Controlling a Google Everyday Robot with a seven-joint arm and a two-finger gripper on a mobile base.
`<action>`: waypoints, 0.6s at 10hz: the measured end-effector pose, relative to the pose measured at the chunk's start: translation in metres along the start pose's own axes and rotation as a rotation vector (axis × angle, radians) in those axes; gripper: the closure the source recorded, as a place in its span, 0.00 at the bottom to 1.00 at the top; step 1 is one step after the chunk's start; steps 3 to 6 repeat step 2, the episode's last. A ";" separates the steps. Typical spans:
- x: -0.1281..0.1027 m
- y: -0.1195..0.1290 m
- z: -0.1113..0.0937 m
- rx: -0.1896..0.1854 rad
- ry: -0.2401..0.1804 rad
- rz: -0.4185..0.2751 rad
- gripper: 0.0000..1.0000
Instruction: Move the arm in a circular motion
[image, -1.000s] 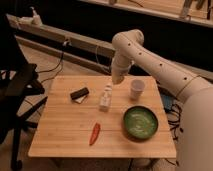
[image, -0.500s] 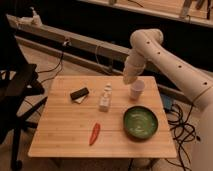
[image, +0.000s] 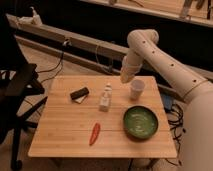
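Overhead, arm (image: 165, 60) reaching from 3 o'clock, elbow bent high, tool (image: 125, 78) hanging above worktop (image: 60, 135) back edge, at 10 o'clock of white cup (image: 137, 89). Bottle (image: 105, 97) at center, green bowl (image: 141, 122) at 5 o'clock.

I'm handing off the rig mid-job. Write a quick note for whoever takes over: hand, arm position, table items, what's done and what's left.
Hand: at the arm's tip, hanging over the table's far edge, just left of the white cup; holding nothing.
Arm: reaches in from the right, elbow high, forearm angled down.
Table: dark block, small bottle, red chili, green bowl, none touched by the arm.
Done: cannot judge how much of the circle is swept.
Left: continue the circular motion, staying clear of the cup and bottle.
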 end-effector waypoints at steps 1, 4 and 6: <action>0.002 0.008 -0.002 -0.010 0.010 0.009 0.83; 0.006 0.015 -0.005 -0.013 0.011 0.014 0.92; 0.006 0.015 -0.005 -0.013 0.011 0.014 0.92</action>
